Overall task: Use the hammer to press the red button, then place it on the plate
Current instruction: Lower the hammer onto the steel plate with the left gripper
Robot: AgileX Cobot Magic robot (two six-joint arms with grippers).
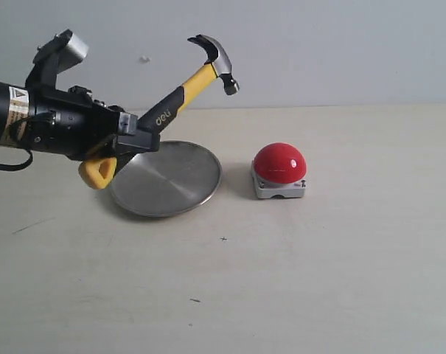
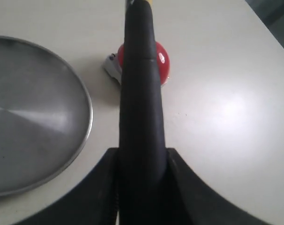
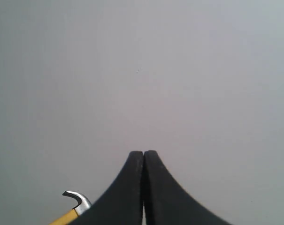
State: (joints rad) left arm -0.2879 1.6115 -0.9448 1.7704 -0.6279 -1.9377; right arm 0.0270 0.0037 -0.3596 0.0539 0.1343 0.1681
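Jutting from left gripper (image 1: pixel 136 137) — the hammer (image 1: pixel 184 94); head aloft

The space at the far left rim of the plate (image 1: pixel 180 184) is taken up by the left gripper (image 1: pixel 133 137) and the hammer (image 1: pixel 193 82) clamped in it. The handle slants up and to the right, and the head is held high, left of the red button (image 1: pixel 279 161). A narrow gap is left between plate and button. Open surface of the table (image 1: pixel 340 280) is found near both and right of the button.
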